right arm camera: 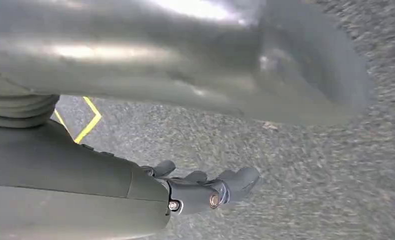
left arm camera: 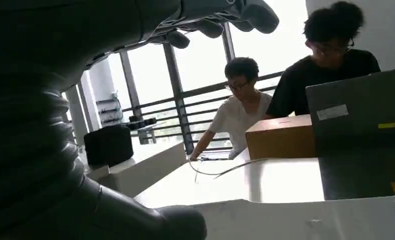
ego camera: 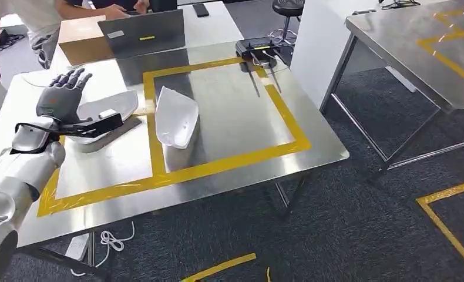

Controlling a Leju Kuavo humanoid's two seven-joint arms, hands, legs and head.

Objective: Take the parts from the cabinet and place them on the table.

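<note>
Parts (ego camera: 175, 117): smooth white curved shells, steel table (ego camera: 229, 117).

A silver left arm (ego camera: 18, 170) was seen, tipped with a dark grey hand (ego camera: 62, 97); screws (right arm camera: 173, 205) were spotted on the right hand (right arm camera: 200, 187).

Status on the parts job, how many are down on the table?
Two white parts lie on the steel table: one inside the yellow tape square, another on its left edge under the left hand. That hand is open above it, holding nothing. The right hand hangs over the floor, holding nothing. Whether more parts remain cannot be told.
</note>
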